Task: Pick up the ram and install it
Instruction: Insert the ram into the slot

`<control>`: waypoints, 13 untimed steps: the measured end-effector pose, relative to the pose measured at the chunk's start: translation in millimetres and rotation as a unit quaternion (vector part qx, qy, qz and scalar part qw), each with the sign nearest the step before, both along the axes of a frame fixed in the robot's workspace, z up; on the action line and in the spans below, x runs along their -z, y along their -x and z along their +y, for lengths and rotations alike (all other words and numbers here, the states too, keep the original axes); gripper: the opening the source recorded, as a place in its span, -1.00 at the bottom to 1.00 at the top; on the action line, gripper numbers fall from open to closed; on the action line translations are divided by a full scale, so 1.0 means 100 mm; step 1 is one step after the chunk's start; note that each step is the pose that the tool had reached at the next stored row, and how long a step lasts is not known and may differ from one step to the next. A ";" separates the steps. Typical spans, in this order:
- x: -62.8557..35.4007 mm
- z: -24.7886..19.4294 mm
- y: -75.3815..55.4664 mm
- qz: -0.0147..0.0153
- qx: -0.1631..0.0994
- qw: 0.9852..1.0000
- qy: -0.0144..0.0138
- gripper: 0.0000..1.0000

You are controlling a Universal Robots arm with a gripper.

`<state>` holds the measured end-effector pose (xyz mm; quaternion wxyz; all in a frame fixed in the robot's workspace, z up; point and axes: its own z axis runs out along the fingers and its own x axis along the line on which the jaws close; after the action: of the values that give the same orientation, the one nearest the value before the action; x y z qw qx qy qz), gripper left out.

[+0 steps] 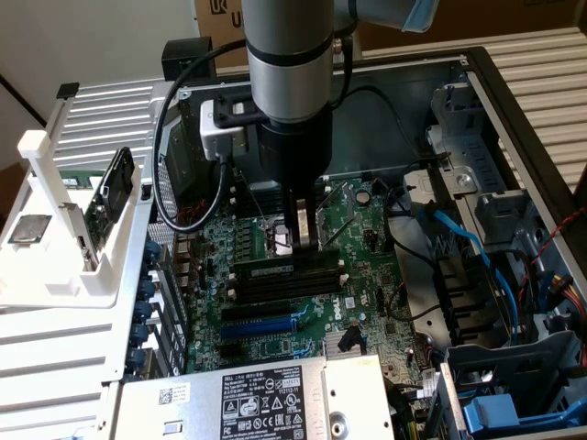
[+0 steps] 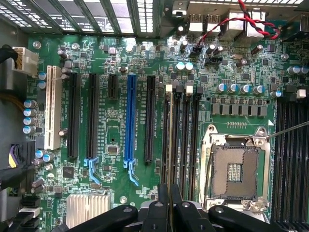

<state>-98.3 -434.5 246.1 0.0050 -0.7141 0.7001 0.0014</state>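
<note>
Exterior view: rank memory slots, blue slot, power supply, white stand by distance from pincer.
1. Memory slots, under the pincer.
2. Blue slot, mid-board.
3. Power supply, case edge.
4. White stand, outside case, exterior view's left.

Setting noted as a robotics lab or workshop bench for computer assembly. An opened desktop computer case (image 1: 394, 101) is laid on its side, with the green motherboard (image 1: 275, 302) exposed. A bare processor socket (image 2: 235, 171) and rows of unfilled expansion slots (image 2: 91, 116) are seen on the board. A labelled power supply (image 1: 266, 399) and loose blue cables (image 1: 472, 243) are seen inside the case. A grey robot arm (image 1: 289, 64) is positioned over the open case. Beside it, a white parts stand (image 1: 64, 280) is set, in which loose components are held. Cardboard boxes (image 1: 514, 23) are seen behind.
</note>
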 end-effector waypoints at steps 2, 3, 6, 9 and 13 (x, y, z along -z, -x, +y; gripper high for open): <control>0.008 0.000 0.00 0.000 0.001 1.000 0.000 -0.74; 0.009 -0.001 0.00 0.000 0.001 1.000 0.000 -0.74; 0.016 0.017 0.00 0.000 0.001 1.000 0.000 -0.74; 0.016 0.017 0.00 0.000 0.001 1.000 0.000 -0.74; 0.020 0.016 0.00 0.000 0.002 1.000 0.000 -0.74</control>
<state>-98.4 -432.8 244.1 0.0049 -0.7125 0.7016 0.0014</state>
